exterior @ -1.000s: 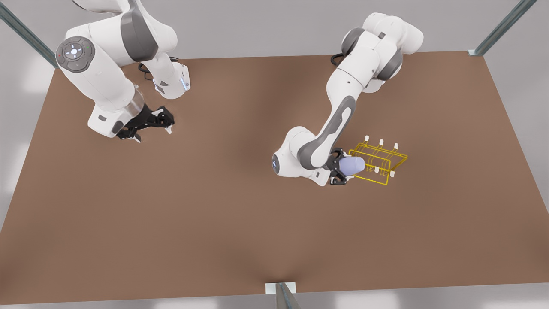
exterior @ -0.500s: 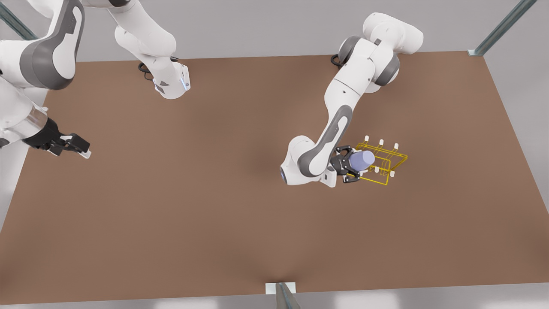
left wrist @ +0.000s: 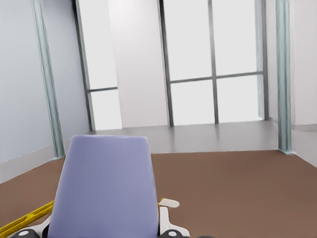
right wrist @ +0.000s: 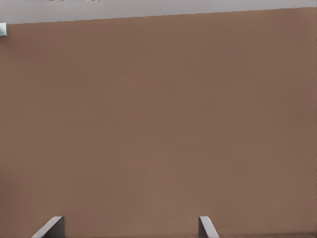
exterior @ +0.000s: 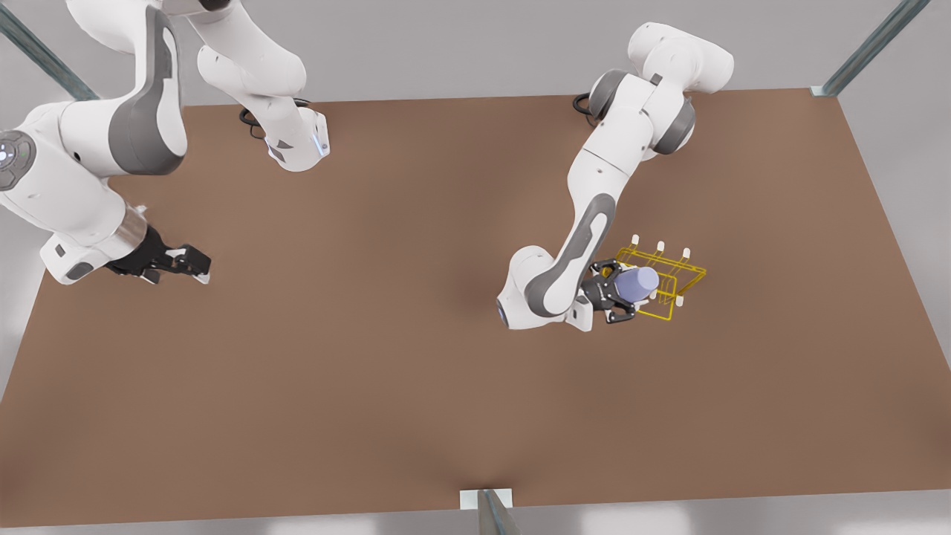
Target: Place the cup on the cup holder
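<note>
Lavender-blue, the cup (exterior: 636,284) sits clamped in the left gripper (exterior: 620,291), which has carried it rightward over the last second until it overlaps the near-left part of the yellow wire cup holder (exterior: 680,288), so placement looks close. Its long axis lies near-horizontal, its free end aimed right toward the white-tipped pegs (exterior: 658,247). Far left, the right gripper (exterior: 190,265) waits, fingers spread wide and empty.

The cup (exterior: 637,282) looks smooth, matt lavender plastic; the cup holder (exterior: 663,276) is thin glossy yellow wire; the worktop (exterior: 371,357) is matt brown.
</note>
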Controlling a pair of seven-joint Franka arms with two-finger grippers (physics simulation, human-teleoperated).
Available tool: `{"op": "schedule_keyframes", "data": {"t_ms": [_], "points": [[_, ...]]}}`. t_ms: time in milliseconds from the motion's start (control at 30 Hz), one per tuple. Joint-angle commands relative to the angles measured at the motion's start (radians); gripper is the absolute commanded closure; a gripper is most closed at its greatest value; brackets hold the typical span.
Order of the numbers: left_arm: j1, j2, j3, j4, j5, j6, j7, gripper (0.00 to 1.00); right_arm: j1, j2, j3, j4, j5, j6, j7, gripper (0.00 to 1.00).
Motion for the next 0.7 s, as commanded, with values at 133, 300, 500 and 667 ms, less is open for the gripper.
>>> {"op": "schedule_keyframes", "data": {"t_ms": [133,300,500,667], "points": [[-0.002,-0.006,0.0,-0.025,0.002,-0.002,-0.053,0.27,0.002,0.004,0.001,0.003,0.003,0.037,0.007,0.0],[0.0,-0.009,0.0,-0.025,0.002,-0.004,-0.049,0.0,0.002,0.005,0.003,0.001,0.003,0.037,0.007,0.0],[-0.008,-0.026,-0.004,-0.012,-0.001,-0.005,-0.038,0.0,-0.001,0.005,0.003,0.001,0.003,0.029,0.007,0.0],[0.185,-0.43,-0.251,0.144,-0.448,0.202,0.419,0.0,0.001,0.012,0.001,-0.003,0.003,0.027,0.007,0.0]]}}
